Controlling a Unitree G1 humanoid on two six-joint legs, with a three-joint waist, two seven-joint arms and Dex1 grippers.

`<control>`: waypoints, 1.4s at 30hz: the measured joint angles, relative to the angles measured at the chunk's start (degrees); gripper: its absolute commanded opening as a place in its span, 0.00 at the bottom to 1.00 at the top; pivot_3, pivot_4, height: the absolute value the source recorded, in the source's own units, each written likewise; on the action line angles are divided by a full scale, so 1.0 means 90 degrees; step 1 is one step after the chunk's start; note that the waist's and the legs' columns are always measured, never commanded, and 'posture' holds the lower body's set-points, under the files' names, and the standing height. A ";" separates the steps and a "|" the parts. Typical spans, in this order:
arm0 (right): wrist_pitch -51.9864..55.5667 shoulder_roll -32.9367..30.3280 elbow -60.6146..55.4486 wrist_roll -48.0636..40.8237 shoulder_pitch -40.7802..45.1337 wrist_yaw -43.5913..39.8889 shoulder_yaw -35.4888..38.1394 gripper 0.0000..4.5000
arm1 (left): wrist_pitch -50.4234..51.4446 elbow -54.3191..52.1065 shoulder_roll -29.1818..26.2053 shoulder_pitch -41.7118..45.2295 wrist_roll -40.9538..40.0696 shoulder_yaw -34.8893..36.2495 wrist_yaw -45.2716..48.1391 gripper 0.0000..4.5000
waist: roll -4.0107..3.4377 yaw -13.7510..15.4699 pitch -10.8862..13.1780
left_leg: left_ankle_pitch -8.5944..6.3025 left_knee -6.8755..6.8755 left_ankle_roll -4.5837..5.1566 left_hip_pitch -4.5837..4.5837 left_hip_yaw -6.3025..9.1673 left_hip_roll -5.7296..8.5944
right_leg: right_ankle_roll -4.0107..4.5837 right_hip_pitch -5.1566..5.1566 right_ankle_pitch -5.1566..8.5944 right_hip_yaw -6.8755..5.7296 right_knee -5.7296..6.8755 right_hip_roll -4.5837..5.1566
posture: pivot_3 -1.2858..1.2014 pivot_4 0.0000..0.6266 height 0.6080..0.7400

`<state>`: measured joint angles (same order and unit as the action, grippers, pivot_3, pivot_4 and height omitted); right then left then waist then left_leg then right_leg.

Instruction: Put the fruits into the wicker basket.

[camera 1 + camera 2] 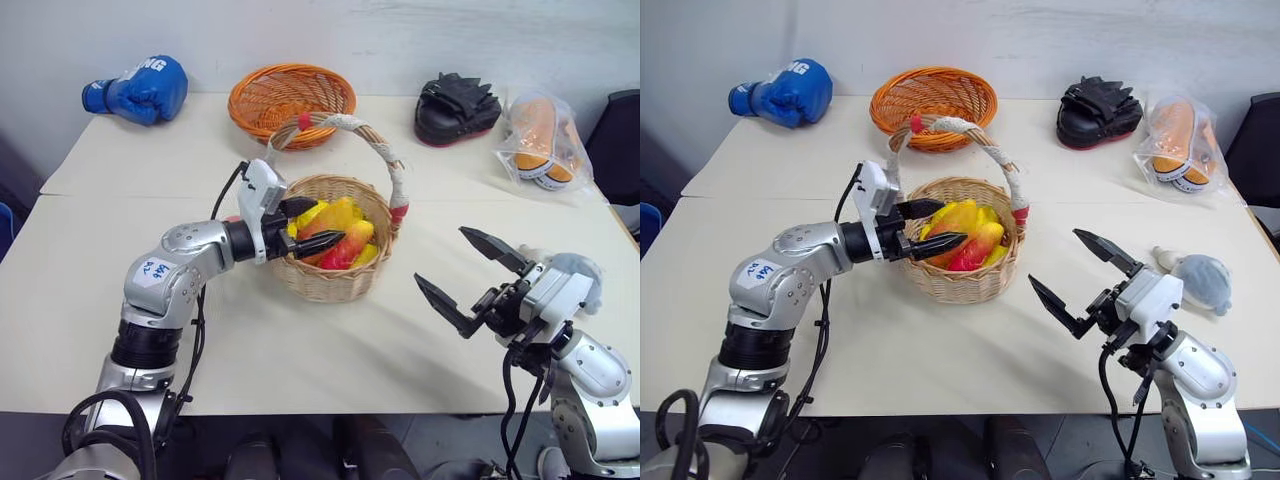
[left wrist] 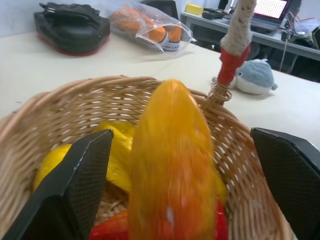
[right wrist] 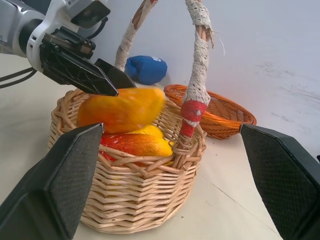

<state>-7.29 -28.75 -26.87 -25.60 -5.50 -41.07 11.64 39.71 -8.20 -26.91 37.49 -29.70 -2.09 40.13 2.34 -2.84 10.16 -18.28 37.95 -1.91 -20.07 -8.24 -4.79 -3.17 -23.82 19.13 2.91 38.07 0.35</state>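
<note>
1. Two black fingers of the left gripper [image 1: 932, 227] stand spread wide over the near rim of the wicker basket [image 1: 962, 285], reaching in from its left side.
2. Between those spread fingers sits an orange-yellow mango [image 2: 172, 170], blurred, with a gap on each side, so the fingers do not clamp it; whether it still touches either finger cannot be told.
3. Just under and beyond the gripper's tips, inside the basket, lie a red-blushed fruit [image 1: 978, 247] and yellow pieces [image 2: 117, 142].
4. Past the fingertips rises the basket's arched handle [image 1: 958, 126], wrapped in white with a red end [image 2: 231, 65] where it meets the right rim.
5. Further out beyond the basket stands an orange woven bowl [image 1: 933, 103], with a blue boxing glove [image 1: 783, 93] off to its left.
6. Right gripper [image 1: 1073, 281] hovers open and empty well to the right of the basket, fingers splayed toward it.
7. Beside that arm lies a grey-blue plush toy [image 1: 1199, 278]; a black pad [image 1: 1097, 111] and a bagged orange item [image 1: 1178, 140] sit far behind.
</note>
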 measured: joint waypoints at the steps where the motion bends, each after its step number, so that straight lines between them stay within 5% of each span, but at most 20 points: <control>1: 0.0005 -0.0001 -0.0006 -0.0005 0.0008 0.0001 0.0004 1.00 | -0.0174 -0.0021 -0.0148 -0.0079 -0.0002 0.0058 0.0190 0.99 | 0.0000 -0.0018 0.0000 | -0.0001 -0.0002 0.0000 0.0002 -0.0005 0.0000 | 0.0000 0.0000 0.0000 0.0001 0.0000 0.0000 | 0.52 0.24 1.00; 7: 0.0118 -0.0122 -0.0018 -0.0164 0.0002 -0.0115 0.0019 1.00 | -0.1345 0.0145 -0.1623 -0.1492 -0.0160 0.1391 0.1794 0.99 | -0.0010 -0.0090 0.0006 | 0.0000 -0.0030 -0.0011 0.0038 -0.0023 -0.0020 | 0.0016 0.0003 0.0010 0.0011 0.0008 -0.0005 | 0.52 0.24 1.00; 12: 0.0186 -0.0258 -0.0125 -0.0374 0.0111 -0.0408 -0.0107 1.00 | -0.2302 0.1288 -0.2335 -0.2490 0.0008 0.2730 0.2140 0.99 | -0.0011 -0.0046 0.0007 | -0.0007 -0.0042 0.0004 0.0056 -0.0026 -0.0010 | 0.0016 0.0021 0.0010 0.0010 -0.0010 0.0012 | 0.52 0.24 1.00; 17: 0.0280 -0.0297 -0.0280 -0.0430 0.0175 -0.0839 -0.0588 1.00 | -0.3173 0.2636 -0.2431 -0.3702 0.0353 0.3786 0.1987 0.99 | 0.0003 -0.0053 0.0003 | -0.0012 -0.0065 0.0013 0.0056 -0.0033 -0.0010 | 0.0015 0.0018 0.0011 0.0009 -0.0029 0.0020 | 0.52 0.24 1.00; 24: 0.0336 -0.0281 -0.0251 -0.0401 0.0583 -0.0876 -0.0753 1.00 | -0.3283 0.3329 -0.2524 -0.4308 0.0347 0.4243 0.1946 0.99 | 0.0036 0.0029 -0.0007 | -0.0033 -0.0075 0.0037 0.0056 -0.0017 -0.0007 | 0.0022 0.0020 0.0013 -0.0017 -0.0029 0.0036 | 0.52 0.24 1.00; 28: 0.0406 -0.0265 -0.0209 -0.0361 0.0633 -0.0823 -0.0763 1.00 | -0.3093 0.2711 -0.2517 -0.3622 0.0278 0.3865 0.1886 0.99 | 0.0045 0.0149 -0.0013 | -0.0032 -0.0075 0.0039 0.0057 -0.0010 -0.0003 | 0.0027 0.0028 0.0011 -0.0025 -0.0029 0.0042 | 0.52 0.24 1.00; 33: 0.0431 -0.0250 -0.0064 -0.0286 0.0821 -0.0760 -0.0758 1.00 | -0.2959 0.2662 -0.2289 -0.1710 0.0604 0.2450 0.1891 0.99 | 0.0043 0.0136 -0.0012 | -0.0017 -0.0072 0.0014 0.0054 -0.0018 0.0004 | 0.0022 0.0026 0.0009 -0.0020 -0.0026 0.0028 | 0.52 0.24 1.00; 42: 0.0427 -0.0226 0.0012 -0.0089 0.0742 -0.0566 -0.0743 1.00 | -0.3571 0.5609 -0.1048 0.1165 0.1922 0.0554 0.2022 0.99 | 0.0040 0.0064 -0.0011 | -0.0014 -0.0049 -0.0003 0.0019 -0.0043 0.0010 | 0.0018 -0.0016 0.0011 0.0001 -0.0024 -0.0008 | 0.52 0.24 1.00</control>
<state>-3.44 -30.78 -26.77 -26.40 1.18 -46.17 4.95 7.57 42.27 -36.35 47.97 -12.41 2.90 58.33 2.70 -2.27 10.06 -18.41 37.51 -1.94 -19.89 -8.63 -4.69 -3.01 -23.96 19.23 2.91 37.85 0.27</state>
